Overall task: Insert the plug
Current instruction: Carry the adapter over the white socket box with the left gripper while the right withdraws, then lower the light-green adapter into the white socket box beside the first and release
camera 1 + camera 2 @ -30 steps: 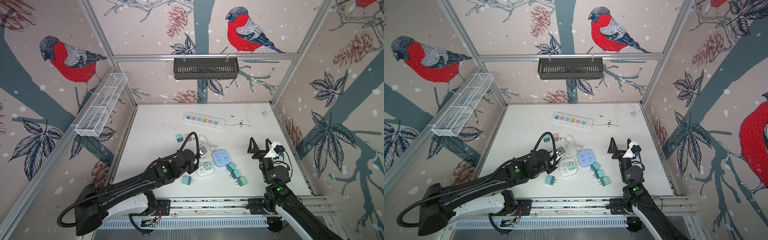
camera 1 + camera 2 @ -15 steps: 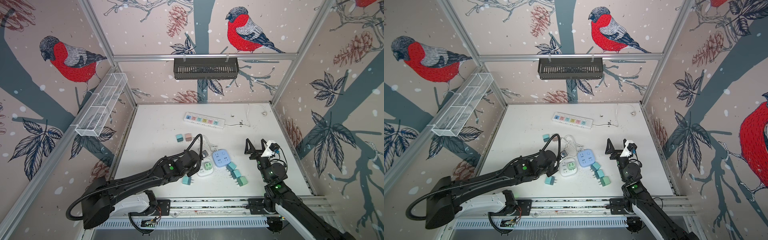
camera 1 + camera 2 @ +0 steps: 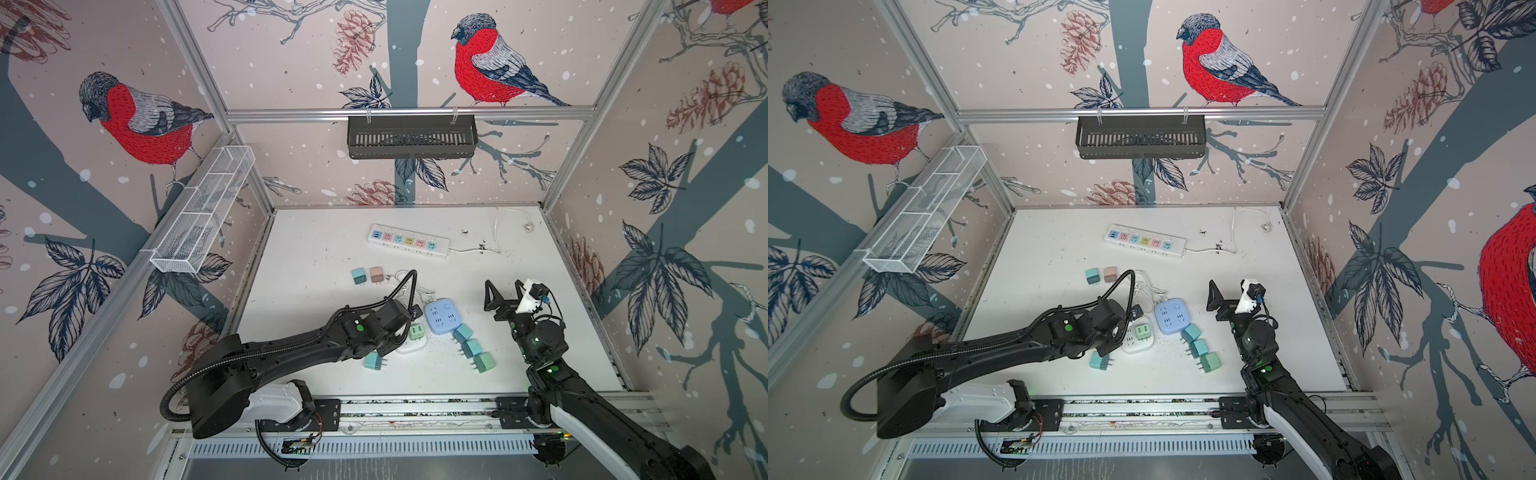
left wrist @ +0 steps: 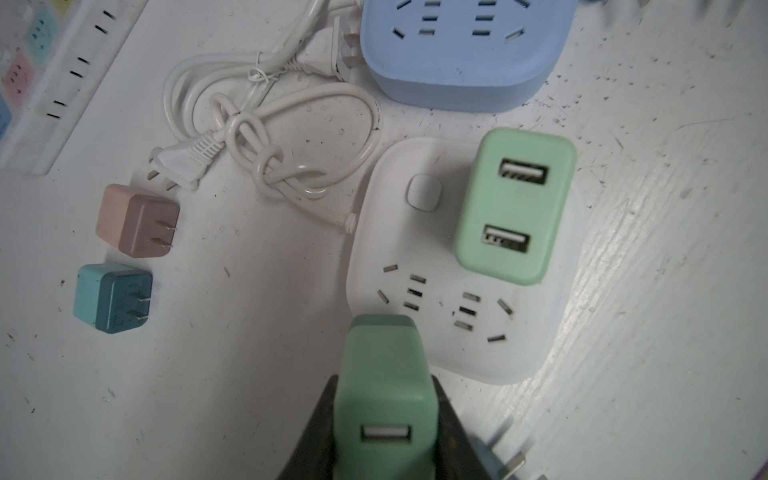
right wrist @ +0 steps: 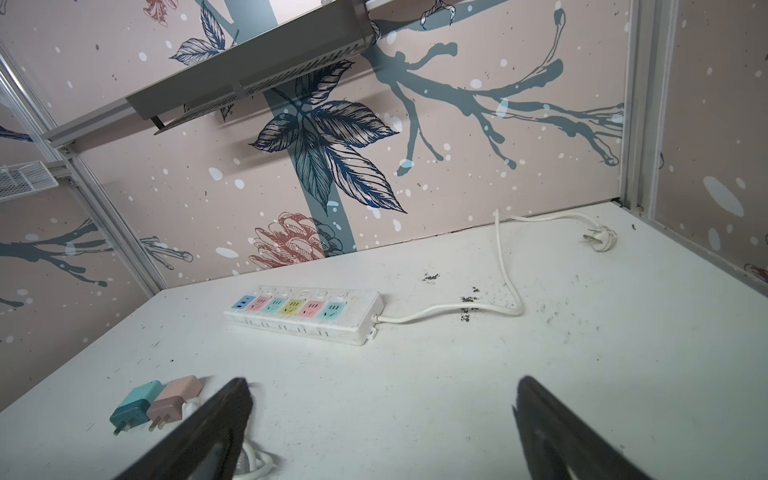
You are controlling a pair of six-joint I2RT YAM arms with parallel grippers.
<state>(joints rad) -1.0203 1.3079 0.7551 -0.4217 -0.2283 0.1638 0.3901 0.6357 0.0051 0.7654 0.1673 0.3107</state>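
The left gripper [image 4: 384,415] pinches a green plug [image 4: 380,365], its 1 USB port facing the wrist camera, just beside the edge of the white socket block [image 4: 536,316]. Whether its prongs touch anything is hidden. A green charger [image 4: 515,203] with 2 USB ports sits plugged into that block. The right gripper [image 3: 503,291] hangs well apart, jaws spread wide, holding nothing.

Pale green plug [image 4: 382,365] in black left hand [image 4: 384,432]. White socket block [image 4: 419,332] w/ mint green USB charger [image 4: 515,205]. Light blue 2nd block [image 4: 461,62]. Dusty pink plug [image 4: 137,220], teal plug [image 4: 112,297]. White power strip [image 5: 303,311], outlets blue/pink/teal/yellow. White desk [image 4: 249,374], dark specks. Pink walls [image 3: 291,50], red-bird print.
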